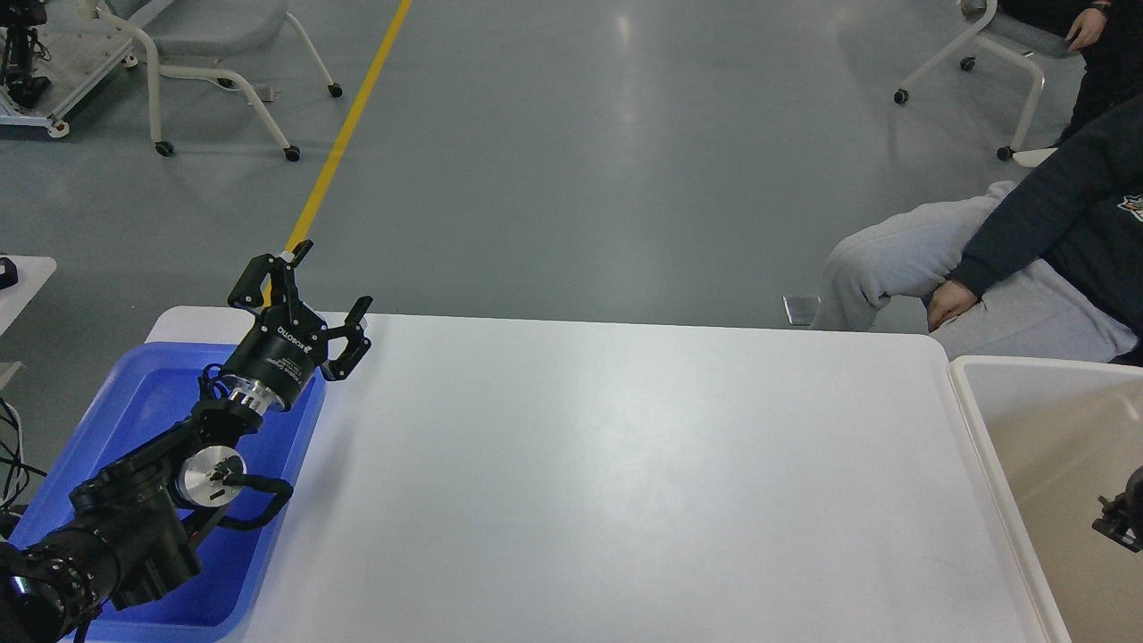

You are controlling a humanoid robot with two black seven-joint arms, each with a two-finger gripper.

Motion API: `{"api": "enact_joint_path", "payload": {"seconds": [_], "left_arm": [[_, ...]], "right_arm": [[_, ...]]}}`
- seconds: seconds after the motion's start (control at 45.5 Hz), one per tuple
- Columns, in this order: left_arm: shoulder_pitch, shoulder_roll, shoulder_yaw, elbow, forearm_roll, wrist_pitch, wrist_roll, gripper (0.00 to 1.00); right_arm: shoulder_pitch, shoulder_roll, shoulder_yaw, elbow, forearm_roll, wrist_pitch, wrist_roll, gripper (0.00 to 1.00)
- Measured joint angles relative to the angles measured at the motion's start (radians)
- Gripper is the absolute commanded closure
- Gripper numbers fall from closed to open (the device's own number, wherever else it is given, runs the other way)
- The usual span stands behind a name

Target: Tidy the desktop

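My left tool [314, 299] hangs over the far end of the blue plastic tray [147, 402] at near left, fingers spread wide and holding nothing; my right tool [1121, 522], over the beige-white bin [973, 402] at right, is too cut off to tell. The wide white glossy worktop [625, 473] between them lies bare. I judge the tidying near done; next I need only withdraw.

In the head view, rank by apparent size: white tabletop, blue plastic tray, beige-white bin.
1. white rectangular tabletop, clearly largest.
2-3. blue plastic tray and beige-white bin: both cut off by the frame, unranked.
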Motion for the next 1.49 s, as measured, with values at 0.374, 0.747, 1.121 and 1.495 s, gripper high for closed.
{"api": "enact_joint_path", "payload": {"seconds": [0.374, 0.747, 1.121, 1.495], "left_arm": [[0.0, 0.0, 0.0, 0.0, 0.0, 0.0, -0.001, 0.0], [0.0, 0.0, 0.0, 0.0, 0.0, 0.0, -0.001, 0.0], [0.0, 0.0, 0.0, 0.0, 0.0, 0.0, -0.001, 0.0], [0.0, 0.0, 0.0, 0.0, 0.0, 0.0, -0.002, 0.0]], "right_arm": [[0.081, -0.128, 0.132, 0.296, -0.012, 0.029, 0.0, 0.0], [0.215, -0.111, 0.275, 0.449, -0.014, 0.193, 0.003, 0.0], [0.216, 0.094, 0.369, 0.471, -0.014, 0.358, 0.042, 0.0], [0.13, 0.296, 0.378, 0.46, -0.016, 0.41, 0.13, 0.0]]}}
